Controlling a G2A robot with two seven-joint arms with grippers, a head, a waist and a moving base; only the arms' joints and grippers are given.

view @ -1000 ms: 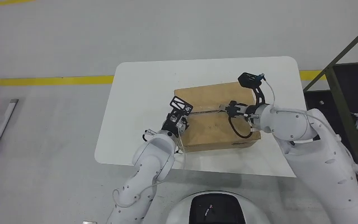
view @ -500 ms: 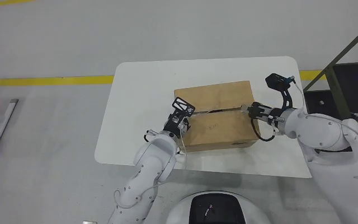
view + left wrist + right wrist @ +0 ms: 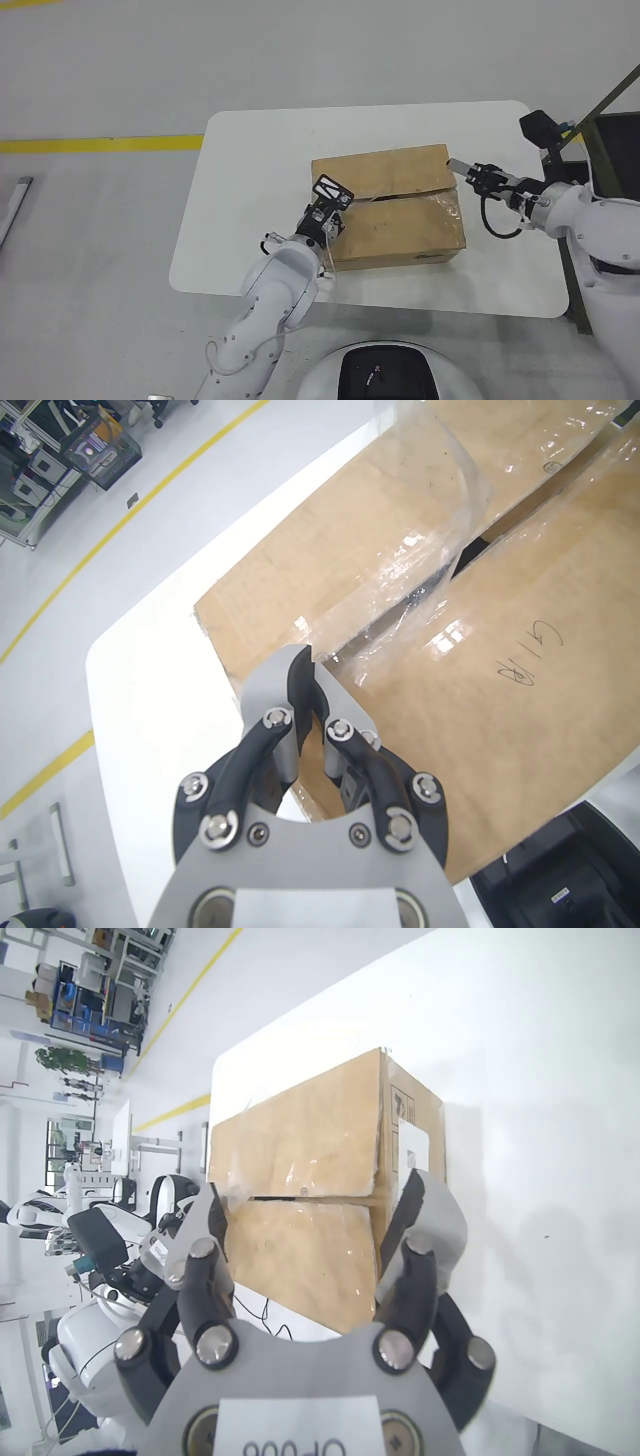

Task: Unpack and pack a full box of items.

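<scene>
Box (image 3: pixel 388 205) sits mid-worktop (image 3: pixel 250 200), top seam partly split. My left end effector (image 3: pixel 302 662) is pressed together at one seam end. My right end effector (image 3: pixel 317 1188) is spread just off the other. Cardboard looks stiff, probably heavy if full. Tape (image 3: pixel 400 565) is slick, so I'd grip a flap edge.

The box (image 3: pixel 385 215) hides its contents: its top is all but closed, and the seam (image 3: pixel 470 547) shows only a dark slit. In the left wrist view the box runs off the picture on two sides, and the left gripper (image 3: pixel 301 657) covers part of its near end. Its fingers meet at the end of the tape (image 3: pixel 400 560), but whether they pinch the film cannot be told. The spread fingers of the right gripper (image 3: pixel 315 1190) cover the box's near corners. The label (image 3: pixel 414 1145) on the end wall is too small to read.
</scene>
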